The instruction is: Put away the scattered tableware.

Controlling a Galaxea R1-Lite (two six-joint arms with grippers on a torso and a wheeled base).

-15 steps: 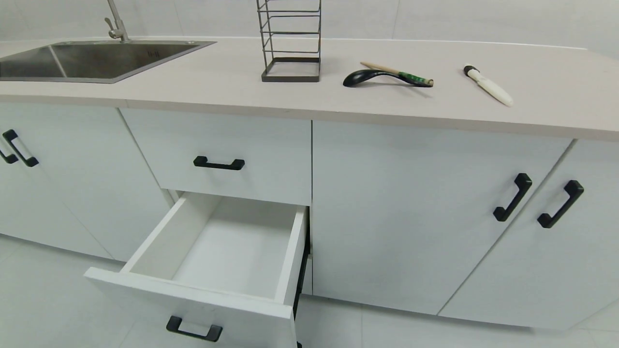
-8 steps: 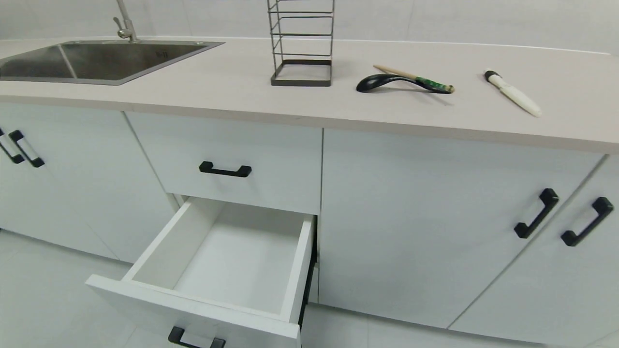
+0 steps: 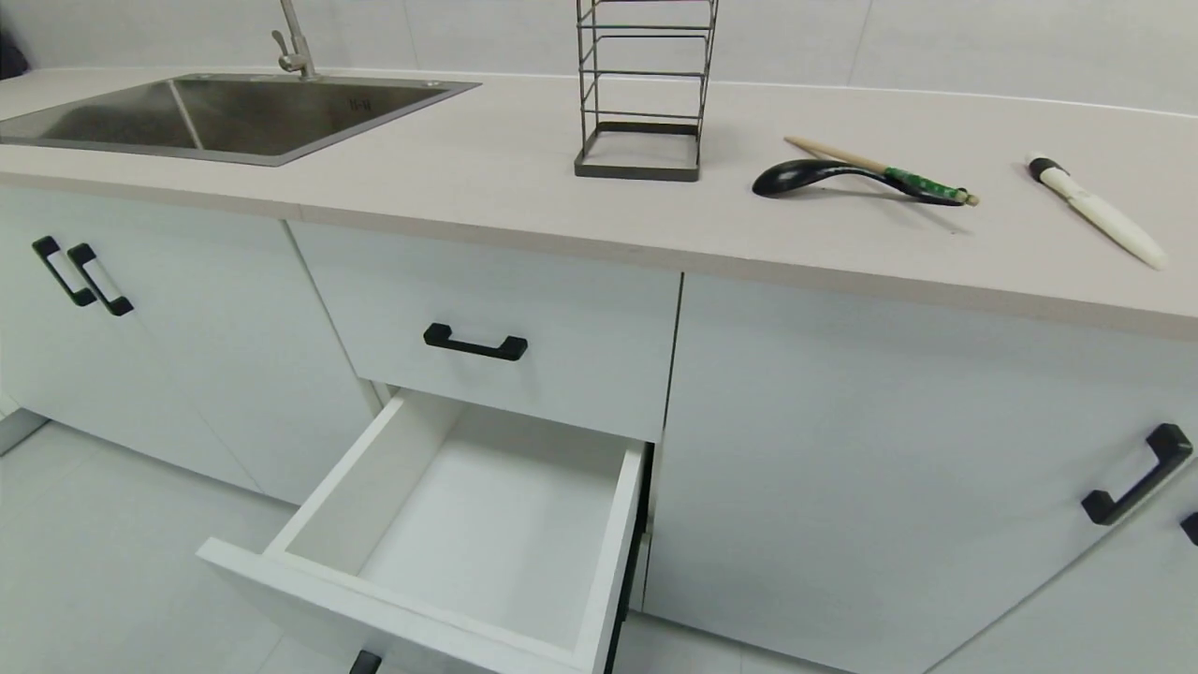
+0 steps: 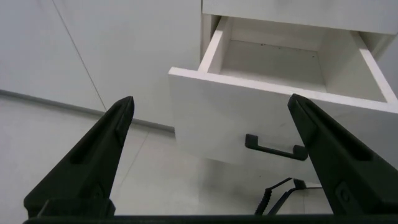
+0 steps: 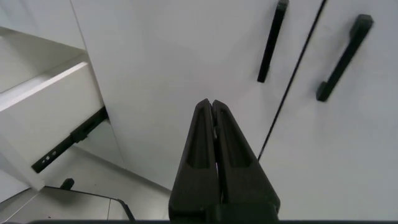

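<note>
On the countertop (image 3: 487,178) lie a black spoon (image 3: 833,176), a wooden chopstick with a green band (image 3: 889,172) resting across the spoon's handle, and a white knife with a black end (image 3: 1095,212) farther right. Below the counter the lower drawer (image 3: 468,524) stands pulled out with nothing inside; the left wrist view shows its front and black handle (image 4: 273,148). My left gripper (image 4: 211,112) is open, held low in front of that drawer. My right gripper (image 5: 212,109) is shut on nothing, low before the white cabinet doors (image 5: 186,74).
A wire rack (image 3: 644,94) stands on the counter left of the spoon. A steel sink (image 3: 234,105) with a faucet (image 3: 295,42) is at the far left. The upper drawer (image 3: 487,328) is closed. Black door handles (image 5: 273,40) sit on the right cabinet doors.
The whole head view has shifted, so the counter and cabinets now sit farther right in the picture; the camera moved. The tableware and drawer have not moved.
</note>
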